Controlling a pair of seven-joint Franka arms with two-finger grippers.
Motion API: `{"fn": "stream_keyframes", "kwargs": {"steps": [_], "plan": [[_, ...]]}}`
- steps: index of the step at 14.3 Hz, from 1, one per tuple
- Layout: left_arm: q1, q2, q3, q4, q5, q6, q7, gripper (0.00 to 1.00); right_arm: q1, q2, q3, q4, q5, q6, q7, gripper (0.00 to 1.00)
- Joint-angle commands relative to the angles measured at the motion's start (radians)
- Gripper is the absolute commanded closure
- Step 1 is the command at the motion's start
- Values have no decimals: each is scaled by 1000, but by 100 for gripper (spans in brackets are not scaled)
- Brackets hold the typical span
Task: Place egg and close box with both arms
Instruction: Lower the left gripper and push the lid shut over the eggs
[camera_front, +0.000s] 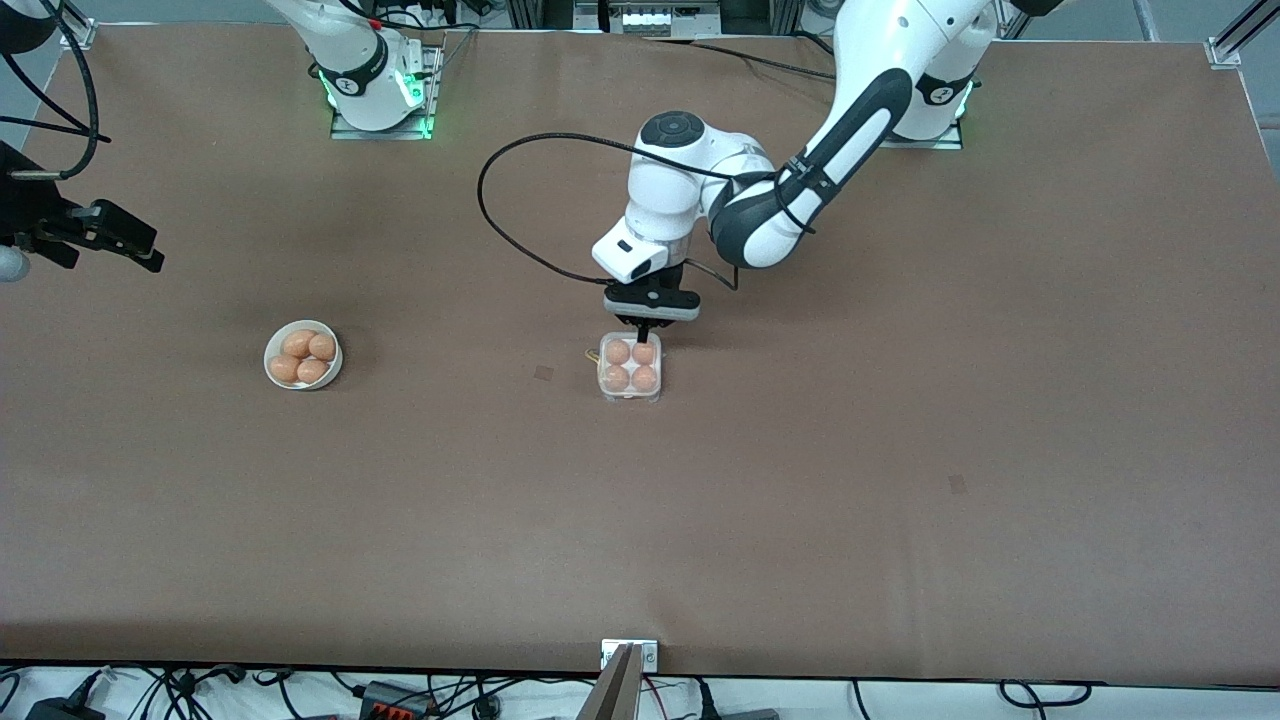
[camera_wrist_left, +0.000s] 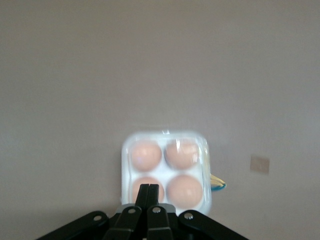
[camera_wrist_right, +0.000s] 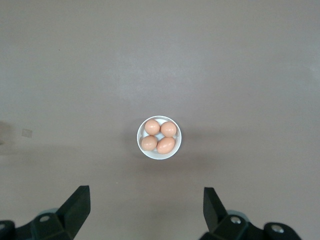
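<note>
The box (camera_front: 630, 367) stands mid-table, and its see-through lid lies down over several orange-brown eggs, one per cell. Which of them is the task's egg I cannot tell. My left gripper (camera_front: 645, 337) is shut with nothing between its fingers, its tips in the air above the box. In the left wrist view the shut left gripper (camera_wrist_left: 149, 191) covers part of one egg in the box (camera_wrist_left: 166, 169). My right gripper (camera_front: 110, 250) waits, open and empty, high over the right arm's end of the table. In the right wrist view the right gripper (camera_wrist_right: 146, 194) is well above the bowl.
A round white bowl (camera_front: 268, 352) with several eggs sits toward the right arm's end of the table, and the bowl (camera_wrist_right: 141, 145) also shows from above. A small yellow tag (camera_wrist_left: 218, 183) sticks out beside the box. Two brown patches (camera_front: 543, 373) (camera_front: 957, 484) lie flat on the table.
</note>
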Motion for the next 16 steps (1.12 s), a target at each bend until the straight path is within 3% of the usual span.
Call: {"fn": "stream_keyframes", "kwargs": {"steps": [1,6,16], "plan": [[13,5,-1,32,28,-8,-6,99,-9,-11,10,9,-9,-13,-10,0],[66,-45,-17,31,25,-88,91,99,-9,-12,10,11,-4,-16,-9,0],[228,-156,-44,54,-36,-337,902,94,-9,-17,10,4,-11,-27,-10,0]]}}
